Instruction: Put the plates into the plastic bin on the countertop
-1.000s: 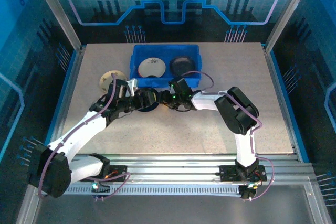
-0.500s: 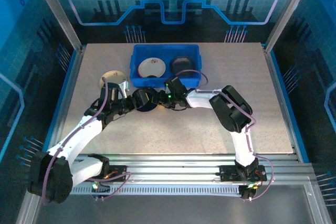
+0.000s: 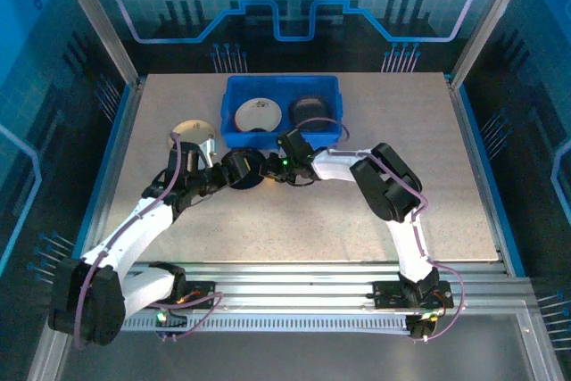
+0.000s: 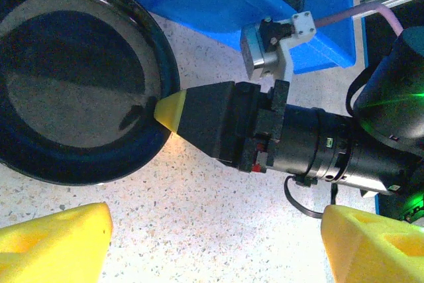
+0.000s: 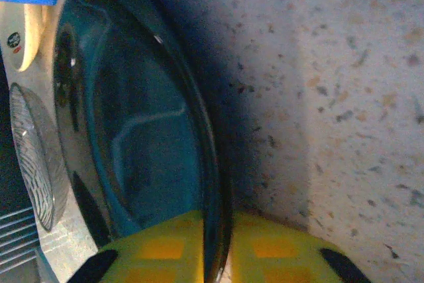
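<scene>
Right tool (image 5: 213, 248) has now clenched onto the black plate (image 5: 132, 130), having shifted leftward; left tool (image 4: 212, 243) stays released.

Speckled countertop (image 3: 375, 131), glossy black plate (image 3: 241, 169) just before blue bin (image 3: 282, 78), cream plate (image 3: 258, 115) inside

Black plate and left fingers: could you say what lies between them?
Bare countertop, in the left wrist view; the right fingers pinch the plate.
</scene>
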